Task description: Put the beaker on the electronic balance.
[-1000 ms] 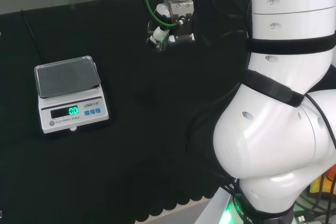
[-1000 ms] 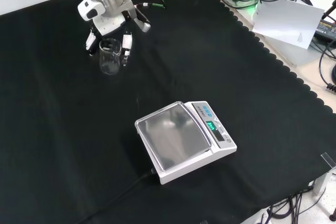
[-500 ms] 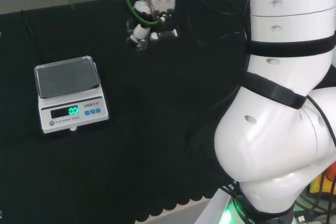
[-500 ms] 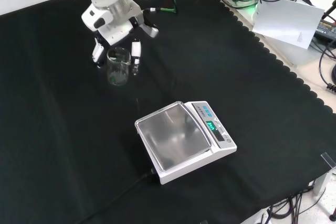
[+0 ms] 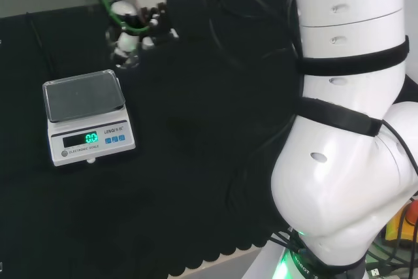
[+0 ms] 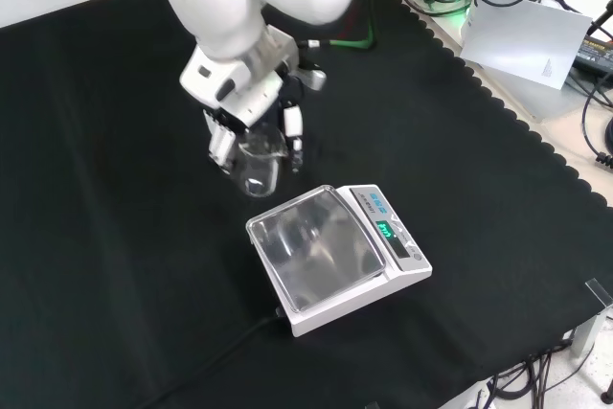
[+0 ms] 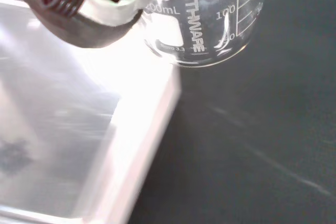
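Over the last second the hand [image 6: 251, 107], fingers grasping the beaker [image 6: 259, 168], has carried it across the tabletop [image 6: 115, 237] toward the electronic balance [image 6: 335, 258]. It now hangs just beside the pan's far corner, so lowering onto the pan looks close.

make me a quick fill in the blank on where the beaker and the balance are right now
1. The hand holds a clear glass ____.
2. The beaker is ____: nothing shows inside it.
3. The pan of the electronic balance has ____ on it.
4. In the front view, the beaker hangs just past the balance's upper ____ corner.

Missing words: beaker; empty; nothing; left
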You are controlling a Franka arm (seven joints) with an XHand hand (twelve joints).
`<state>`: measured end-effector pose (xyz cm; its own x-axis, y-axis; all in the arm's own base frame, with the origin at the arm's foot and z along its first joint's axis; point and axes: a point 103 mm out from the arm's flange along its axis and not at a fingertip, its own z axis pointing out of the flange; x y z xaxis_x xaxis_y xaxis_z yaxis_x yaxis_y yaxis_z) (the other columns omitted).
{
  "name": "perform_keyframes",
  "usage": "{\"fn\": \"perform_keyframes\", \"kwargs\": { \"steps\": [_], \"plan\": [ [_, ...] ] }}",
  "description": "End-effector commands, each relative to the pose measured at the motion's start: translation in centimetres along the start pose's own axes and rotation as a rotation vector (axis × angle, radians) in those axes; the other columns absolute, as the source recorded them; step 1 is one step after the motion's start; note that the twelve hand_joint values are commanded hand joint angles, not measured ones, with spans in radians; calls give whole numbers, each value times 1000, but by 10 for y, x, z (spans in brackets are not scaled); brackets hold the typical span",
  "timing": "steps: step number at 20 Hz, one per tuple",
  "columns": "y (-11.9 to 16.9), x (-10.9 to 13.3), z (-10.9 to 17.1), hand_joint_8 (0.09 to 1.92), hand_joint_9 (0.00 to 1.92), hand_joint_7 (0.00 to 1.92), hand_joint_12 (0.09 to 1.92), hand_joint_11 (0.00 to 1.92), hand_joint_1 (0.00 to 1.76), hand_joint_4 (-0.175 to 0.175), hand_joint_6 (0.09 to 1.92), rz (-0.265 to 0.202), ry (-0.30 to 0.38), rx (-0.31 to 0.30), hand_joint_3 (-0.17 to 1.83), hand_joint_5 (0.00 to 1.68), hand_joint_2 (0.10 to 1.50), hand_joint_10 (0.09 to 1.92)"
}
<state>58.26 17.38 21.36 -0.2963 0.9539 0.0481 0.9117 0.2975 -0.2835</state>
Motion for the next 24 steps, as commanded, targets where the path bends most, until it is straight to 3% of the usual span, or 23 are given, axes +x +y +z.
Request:
{"fn": "perform_keyframes", "kwargs": {
  "steps": [1, 8, 10, 11, 15, 16, 18, 20, 22, 24],
  "plan": [
    [6, 66, 23, 1351, 1200, 966, 1039, 1249, 1217, -43, 1232, -99, -12, 99, 692, 867, 826, 1089],
    [10, 69, 46, 1344, 1203, 979, 1040, 1243, 1222, -53, 1230, -109, 24, 144, 710, 869, 813, 1086],
    [11, 68, 49, 1315, 1198, 916, 1045, 1233, 1227, -133, 1262, -108, 32, 150, 553, 851, 903, 1086],
    [11, 67, 50, 1307, 1196, 897, 1047, 1231, 1228, -154, 1270, -108, 38, 153, 499, 844, 934, 1086],
    [12, 66, 53, 1292, 1197, 878, 1045, 1236, 1229, -175, 1271, -114, 46, 169, 420, 837, 977, 1082],
    [11, 66, 52, 1322, 1203, 896, 1040, 1252, 1189, -169, 1257, -116, 53, 183, 428, 852, 967, 1072],
    [10, 65, 48, 1234, 1192, 794, 1078, 1132, 1068, -110, 1188, -125, 62, 207, 618, 591, 752, 934],
    [8, 63, 38, 1063, 936, 512, 1231, 752, 845, -56, 746, -135, 70, 193, 624, 255, 597, 810],
    [4, 60, 21, 930, 680, 279, 1350, 463, 710, -22, 354, -139, 83, 168, 524, 118, 562, 782],
    [1, 57, 6, 854, 535, 155, 1423, 309, 648, -5, 153, -139, 89, 148, 441, 78, 567, 782]
  ]
}}
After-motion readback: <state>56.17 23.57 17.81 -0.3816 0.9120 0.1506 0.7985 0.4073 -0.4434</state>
